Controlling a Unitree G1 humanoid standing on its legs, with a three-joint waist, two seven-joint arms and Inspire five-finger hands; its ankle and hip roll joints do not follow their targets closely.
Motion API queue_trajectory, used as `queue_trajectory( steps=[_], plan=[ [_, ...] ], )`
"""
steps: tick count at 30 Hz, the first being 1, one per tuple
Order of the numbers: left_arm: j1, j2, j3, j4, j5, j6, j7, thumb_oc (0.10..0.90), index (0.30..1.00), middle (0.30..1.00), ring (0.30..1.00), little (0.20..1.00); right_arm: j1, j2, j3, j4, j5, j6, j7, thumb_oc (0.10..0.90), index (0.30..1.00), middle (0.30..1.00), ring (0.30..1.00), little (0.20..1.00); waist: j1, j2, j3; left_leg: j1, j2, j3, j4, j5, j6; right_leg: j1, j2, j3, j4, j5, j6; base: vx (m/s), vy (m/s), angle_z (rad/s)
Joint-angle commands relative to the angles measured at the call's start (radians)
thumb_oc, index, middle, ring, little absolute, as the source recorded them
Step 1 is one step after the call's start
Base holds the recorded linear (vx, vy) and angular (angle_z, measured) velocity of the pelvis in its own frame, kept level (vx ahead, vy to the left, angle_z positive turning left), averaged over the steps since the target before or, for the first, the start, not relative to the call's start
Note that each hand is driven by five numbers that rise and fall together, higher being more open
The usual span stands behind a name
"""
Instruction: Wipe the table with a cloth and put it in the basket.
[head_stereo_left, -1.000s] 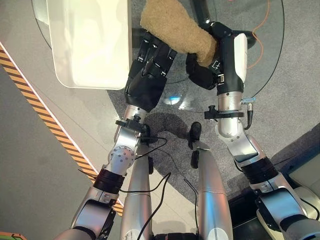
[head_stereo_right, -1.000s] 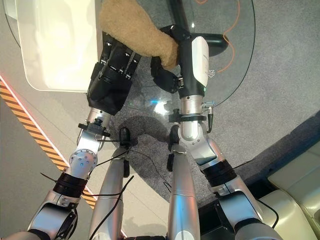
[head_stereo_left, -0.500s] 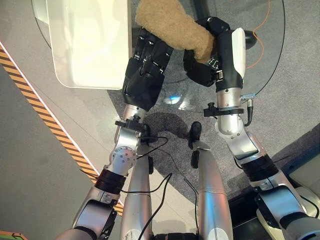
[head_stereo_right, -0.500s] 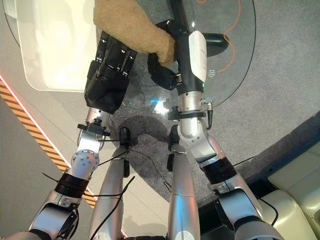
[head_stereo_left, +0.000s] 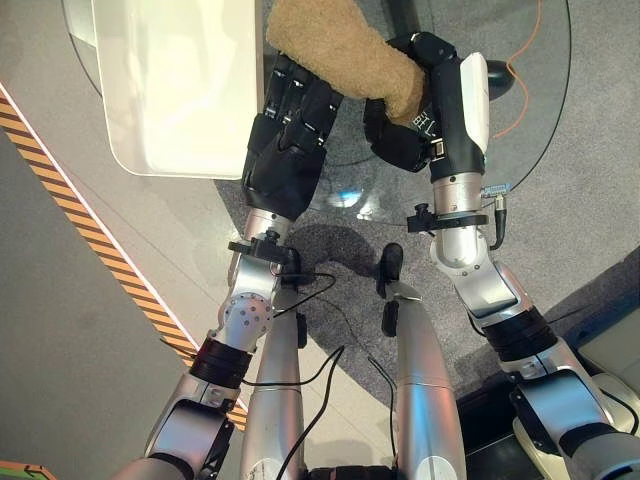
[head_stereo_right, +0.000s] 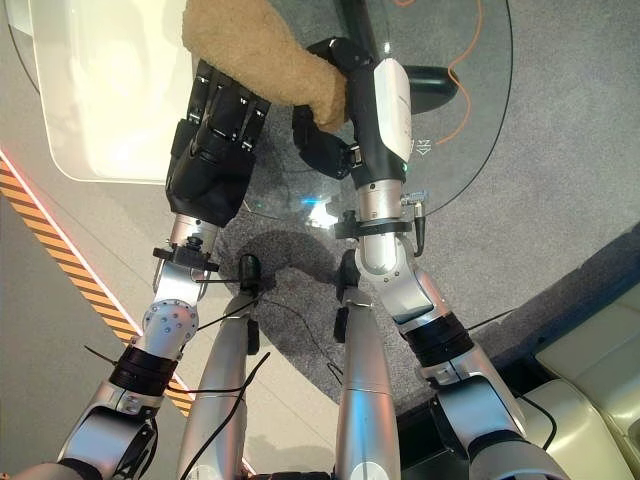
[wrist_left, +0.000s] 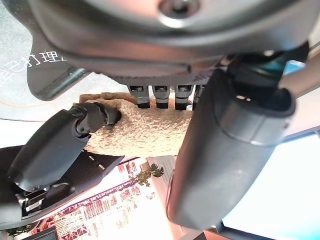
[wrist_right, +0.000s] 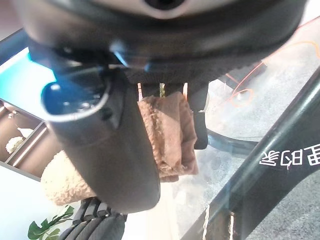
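Both hands and the cloth have edged a little farther out over the glass since a second ago, the cloth's free end now nearer the far edge of the view.

From the left eye, the tan fleecy cloth (head_stereo_left: 345, 58) lies as a thick roll across the round glass worktop (head_stereo_left: 540, 110). Its right end is clenched in the right hand (head_stereo_left: 415, 110), whose dark fingers curl up around it beside the white thumb cover. The left hand (head_stereo_left: 285, 135) sits palm up just beside the right one, its fingertips tucked beneath the roll's middle. Past the left hand's outer side stands a pale rounded tray-like basket (head_stereo_left: 180, 90); the cloth is just beside its rim, not inside it. An orange cable (head_stereo_left: 525, 45) loops beyond the right hand, under the glass.

From the right eye, the same layout: cloth (head_stereo_right: 255, 45) bridging the two hands, left hand (head_stereo_right: 215, 140) with fingers stretched forward under it, right hand (head_stereo_right: 330, 130) wrapped on the cloth's end.

In the left wrist view, the left hand's fingers (wrist_left: 157, 92) run straight out against the cloth (wrist_left: 142, 130), relaxed rather than gripping, while a dark finger of the other hand hooks over the cloth's edge.

In the right wrist view, a folded brown wad of cloth (wrist_right: 170, 137) is pinched between thumb and fingers.
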Motion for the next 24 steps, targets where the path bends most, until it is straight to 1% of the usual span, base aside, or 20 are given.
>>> queue_trajectory(
  steps=[1,8,24],
  plan=[
    [-0.14,-0.027,0.014,-0.239,0.042,-0.101,-0.156,0.1,0.3,0.3,0.3,0.2,-0.034,-0.008,0.038,-0.067,-0.054,-0.058,0.047,0.1,0.3,0.3,0.3,0.2,0.029,-0.016,-0.029,0.03,-0.111,0.097,0.0,-0.043,0.121,0.054,0.129,-0.018,-0.074,0.01,-0.039,0.0,0.0,0.0],
    [-0.156,-0.032,0.007,-0.237,0.048,-0.11,-0.143,0.1,0.3,0.3,0.3,0.2,-0.041,-0.004,0.041,-0.063,-0.054,-0.061,0.043,0.1,0.3,0.3,0.3,0.2,0.026,-0.018,-0.029,0.027,-0.11,0.1,0.001,-0.044,0.12,0.05,0.132,-0.014,-0.073,0.011,-0.038,0.0,0.0,0.0],
    [-0.155,-0.036,0.011,-0.237,0.04,-0.102,-0.167,0.1,0.3,0.3,0.3,0.2,-0.044,-0.001,0.038,-0.059,-0.06,-0.058,0.038,0.1,0.3,0.3,0.3,0.2,0.027,-0.017,-0.029,0.023,-0.109,0.099,0.002,-0.044,0.118,0.047,0.128,-0.015,-0.076,0.013,-0.037,0.0,0.0,0.0]
  ],
)
